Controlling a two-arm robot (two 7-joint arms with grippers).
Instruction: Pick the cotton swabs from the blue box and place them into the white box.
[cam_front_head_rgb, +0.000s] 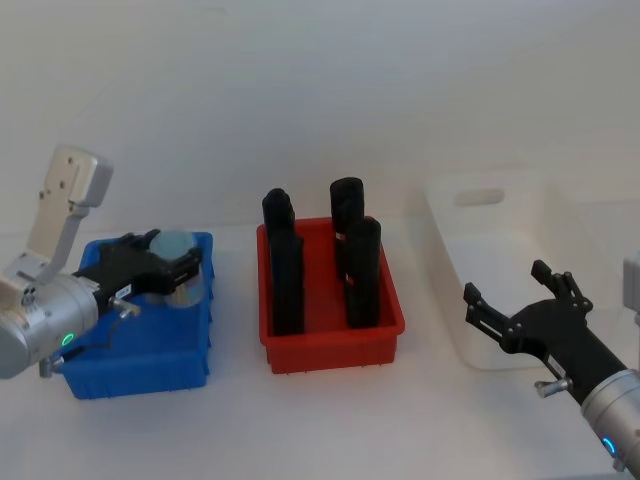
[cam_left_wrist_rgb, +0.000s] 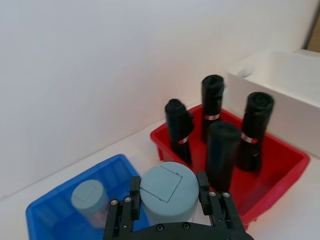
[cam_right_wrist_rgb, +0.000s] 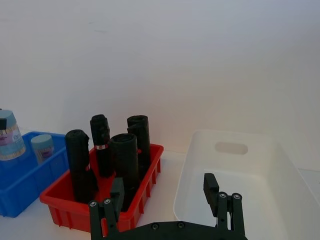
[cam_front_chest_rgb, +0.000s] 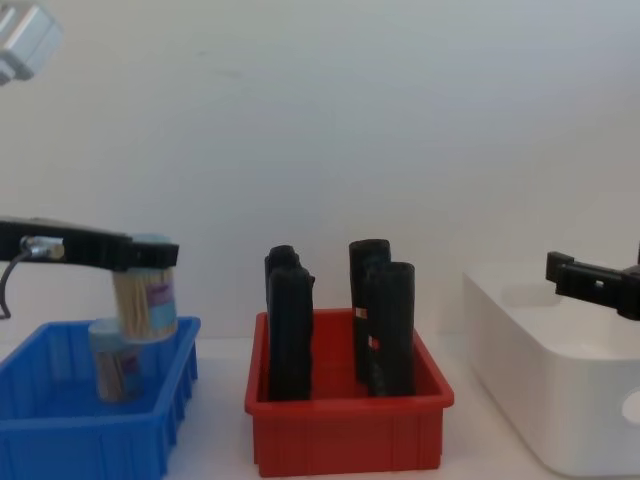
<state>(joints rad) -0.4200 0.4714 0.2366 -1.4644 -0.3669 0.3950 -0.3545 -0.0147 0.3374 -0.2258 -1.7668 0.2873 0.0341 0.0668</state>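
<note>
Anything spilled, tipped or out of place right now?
Nothing stands out. The left tool holds one cotton swab jar upright over the blue box, a second jar stands inside it, and the right tool hovers open near the white box.

Cotton swabs (cam_front_chest_rgb: 145, 300) x2, blk rolls (cam_front_head_rgb: 287, 270) x4; x1: blue box (cam_front_head_rgb: 140, 375), red bin (cam_front_head_rgb: 335, 350), white box (cam_front_head_rgb: 470, 330).

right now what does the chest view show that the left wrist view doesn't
Chest, not wrist: the held jar side-on, sticks and label showing, higher than the second jar; the right tool, open, near the white box.
Wrist, not chest: both lids from above, left tool clamping the nearer.
Both: the jars, blue box, red bin, four black rolls, white box.
</note>
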